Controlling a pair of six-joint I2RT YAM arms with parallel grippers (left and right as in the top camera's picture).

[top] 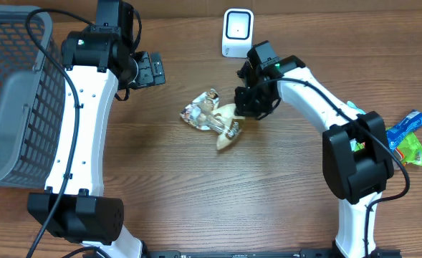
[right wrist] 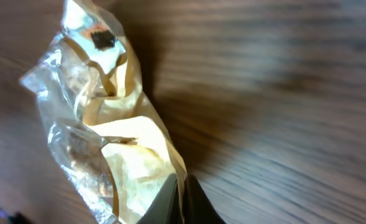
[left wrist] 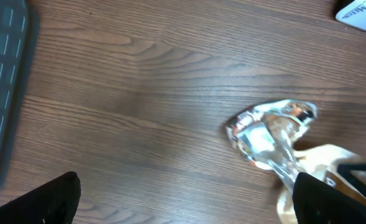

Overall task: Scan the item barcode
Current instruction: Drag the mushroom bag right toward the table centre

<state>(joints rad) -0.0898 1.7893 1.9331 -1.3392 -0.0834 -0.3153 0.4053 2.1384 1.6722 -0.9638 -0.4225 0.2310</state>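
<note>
Packet point(right wrist: 120, 143): crinkled wrapper, part clear film and part cream, lying on its side across the left half of the view.
Packet top: white patch with a small dark mark point(right wrist: 102, 39), too blurred to read.
Right gripper point(right wrist: 181, 186): two dark fingertips meet at the bottom edge, pinching the packet's lower cream edge.
Table point(right wrist: 282, 93): brown wood grain, blurred, with the packet's shadow just right of it.

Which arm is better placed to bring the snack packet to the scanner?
Right. The right gripper is shut on the snack packet, with the white scanner just beyond it; the left gripper hangs open, apart from the packet.
</note>
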